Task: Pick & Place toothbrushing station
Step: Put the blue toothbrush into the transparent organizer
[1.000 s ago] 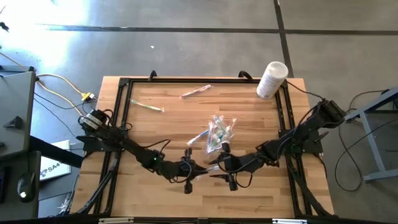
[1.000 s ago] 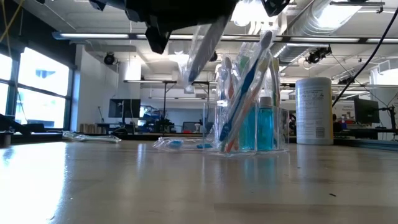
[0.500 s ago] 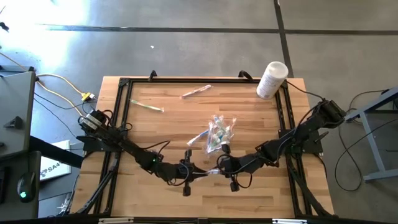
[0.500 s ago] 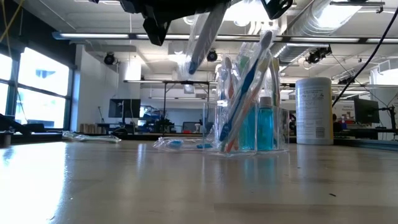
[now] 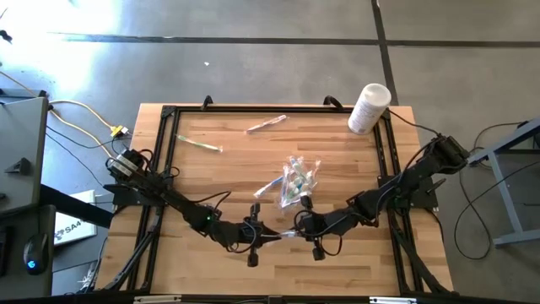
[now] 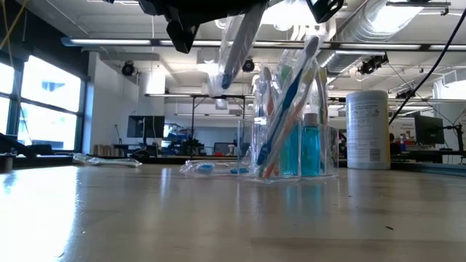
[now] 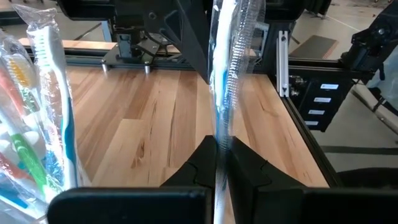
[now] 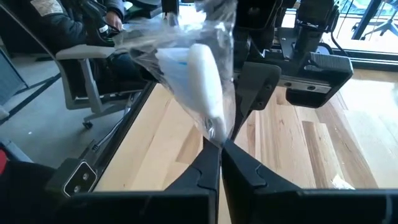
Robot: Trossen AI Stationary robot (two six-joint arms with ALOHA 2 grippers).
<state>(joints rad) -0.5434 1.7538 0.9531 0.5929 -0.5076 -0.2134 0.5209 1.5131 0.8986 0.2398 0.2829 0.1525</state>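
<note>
A light wooden butcher-block table [image 5: 228, 177] with a black metal frame along its edges carries everything. Near its middle sits a clear rigid holder of wrapped toothbrushes and teal bottles [image 5: 297, 181]. A wrapped white-and-pink toothbrush [image 5: 266, 124] lies toward the far edge, a wrapped greenish toothbrush [image 5: 200, 143] toward the far left. A white cylindrical container [image 5: 369, 108] stands at the far right corner.

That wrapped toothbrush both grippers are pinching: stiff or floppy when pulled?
The wrapped toothbrush probably stays stiff: it spans straight between the left gripper and right gripper. Its clear crinkly wrapper looks thin and slippery, so it may slide or tear first.
</note>
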